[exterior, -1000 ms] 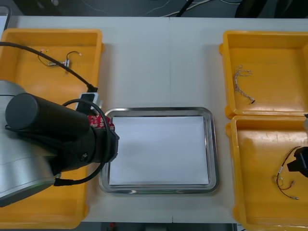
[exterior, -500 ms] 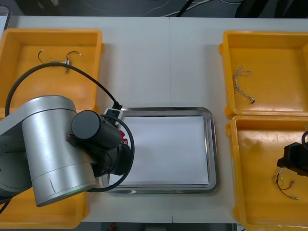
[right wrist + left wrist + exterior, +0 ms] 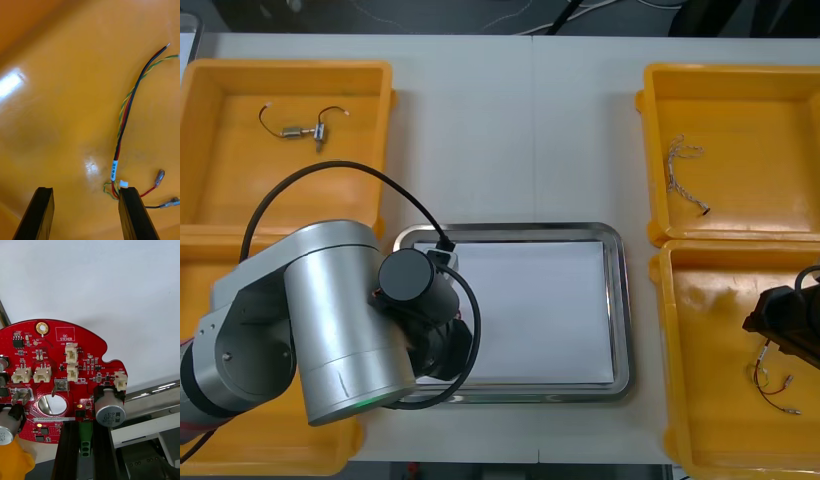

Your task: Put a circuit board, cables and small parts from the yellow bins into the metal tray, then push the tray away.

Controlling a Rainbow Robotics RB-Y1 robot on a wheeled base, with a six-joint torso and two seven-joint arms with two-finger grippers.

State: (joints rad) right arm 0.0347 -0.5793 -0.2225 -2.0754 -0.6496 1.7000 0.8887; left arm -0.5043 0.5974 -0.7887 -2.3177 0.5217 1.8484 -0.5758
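Observation:
A round red circuit board (image 3: 63,375) hangs over the white inside of the metal tray (image 3: 157,395), and my left gripper (image 3: 85,427) is shut on its near edge. In the front view the left arm covers the tray's (image 3: 617,300) left part; a sliver of the board (image 3: 464,324) peeks out beside the wrist. My right gripper (image 3: 86,191) stands open low over the floor of the near right yellow bin (image 3: 710,420). A red and yellow cable (image 3: 125,108) lies along the inner side of one finger (image 3: 135,213), its white connector by the tip. In the front view this gripper (image 3: 788,325) sits just above the cable (image 3: 775,382).
The far left bin (image 3: 240,190) holds a small metal part with thin wires (image 3: 305,129). A twisted blue and white cable (image 3: 683,168) lies in the far right bin (image 3: 780,100). The near left bin lies under my left arm.
My left arm has swung right from the near left bin, carrying the circuit board over the tray. The right gripper has crept left over the red and yellow cable.

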